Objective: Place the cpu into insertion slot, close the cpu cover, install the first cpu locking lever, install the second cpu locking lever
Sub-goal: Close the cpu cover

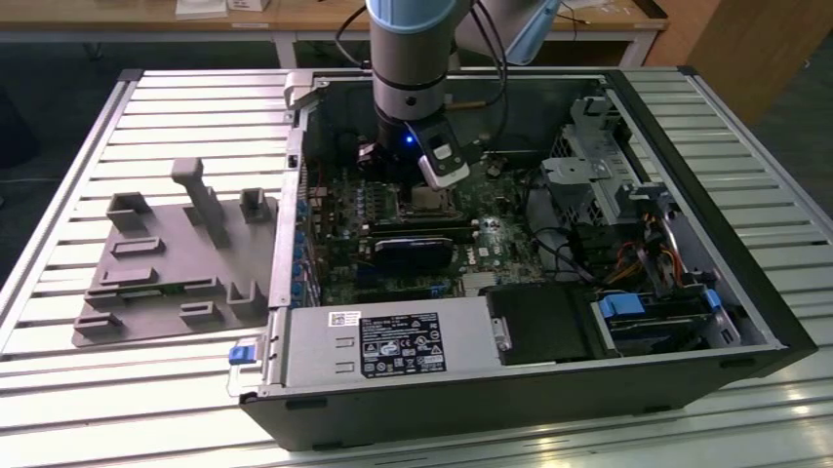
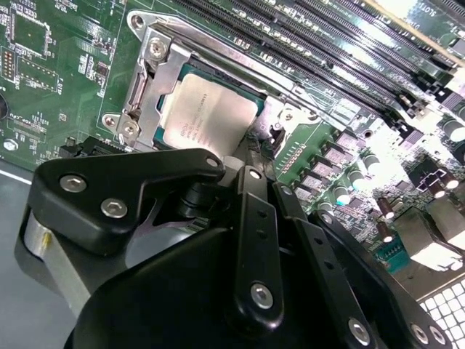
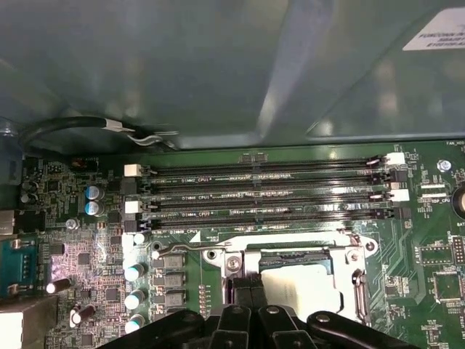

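The cpu (image 2: 211,113), a small silvery-grey square, lies flat in the insertion slot (image 1: 427,203) on the green board. The cpu cover (image 2: 149,80), a thin silver frame, lies down around the chip's edges, also seen in the first wrist view as the cover (image 3: 290,254) over the cpu (image 3: 305,287). A thin metal lever (image 3: 254,245) runs along the socket's side nearest the memory slots. My gripper (image 3: 249,289) stands shut at the socket's edge, its two black fingers (image 2: 254,174) pressed together against the cover's rim, nothing visible between them.
Long black memory slots (image 3: 261,193) lie just beyond the socket. A black rectangular module (image 1: 416,249) sits in front of it, a grey power supply (image 1: 390,341) at the case front, drive cages (image 1: 612,185) at the exterior view's right. A grey fixture (image 1: 170,263) rests on the slatted table.
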You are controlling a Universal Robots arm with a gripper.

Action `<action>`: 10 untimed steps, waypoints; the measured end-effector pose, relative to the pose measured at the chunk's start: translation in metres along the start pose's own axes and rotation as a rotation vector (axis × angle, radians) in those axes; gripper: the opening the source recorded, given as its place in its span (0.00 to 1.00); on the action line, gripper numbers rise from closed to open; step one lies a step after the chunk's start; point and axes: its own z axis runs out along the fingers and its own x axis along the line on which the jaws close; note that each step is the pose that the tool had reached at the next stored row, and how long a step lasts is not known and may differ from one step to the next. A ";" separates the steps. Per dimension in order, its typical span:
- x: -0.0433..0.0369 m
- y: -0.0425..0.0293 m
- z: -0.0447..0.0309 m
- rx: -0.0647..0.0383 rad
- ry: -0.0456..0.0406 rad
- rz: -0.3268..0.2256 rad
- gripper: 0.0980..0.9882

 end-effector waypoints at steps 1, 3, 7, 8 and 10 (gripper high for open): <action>0.0000 0.0001 0.0000 0.000 0.0000 0.000 0.00; -0.0001 0.0002 0.0000 0.000 0.0001 0.000 0.00; -0.0007 0.0004 0.0001 0.000 0.0001 0.000 0.00; -0.0009 0.0004 0.0000 0.000 0.0001 0.000 0.00; -0.0018 0.0005 0.0001 0.000 0.0000 0.000 0.00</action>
